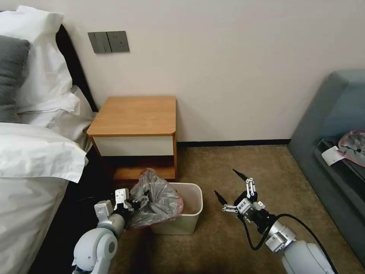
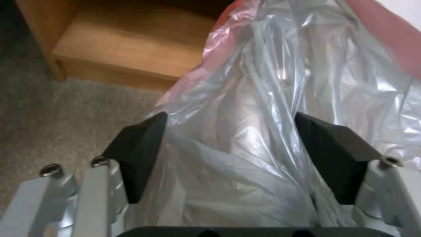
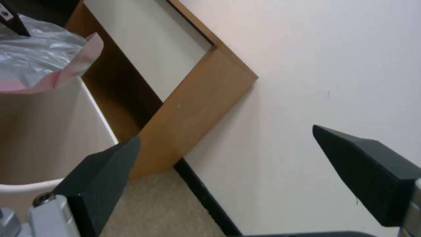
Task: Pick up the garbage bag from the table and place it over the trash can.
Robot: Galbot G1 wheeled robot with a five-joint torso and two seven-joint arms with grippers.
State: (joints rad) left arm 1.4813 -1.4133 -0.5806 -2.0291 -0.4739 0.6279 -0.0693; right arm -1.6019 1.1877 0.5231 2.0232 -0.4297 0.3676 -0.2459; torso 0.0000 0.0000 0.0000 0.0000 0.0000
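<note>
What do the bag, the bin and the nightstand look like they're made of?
The garbage bag: thin grey see-through plastic film with a pink rim, judging by its wrinkles and glossy highlights. The left gripper has it between its jaws. The trash can: smooth beige moulded plastic, matte, with a rolled rim. The table: orange-brown wood or wood-look laminate, faint grain, satin top, with a white painted-looking drawer front.

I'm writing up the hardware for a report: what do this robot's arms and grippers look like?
Both arms have smooth white rounded shells with grey joints. The left gripper and right gripper have silver-white linkage fingers ending in black wedge-shaped pads fixed with small screws. A black cable loops beside the right wrist.
</note>
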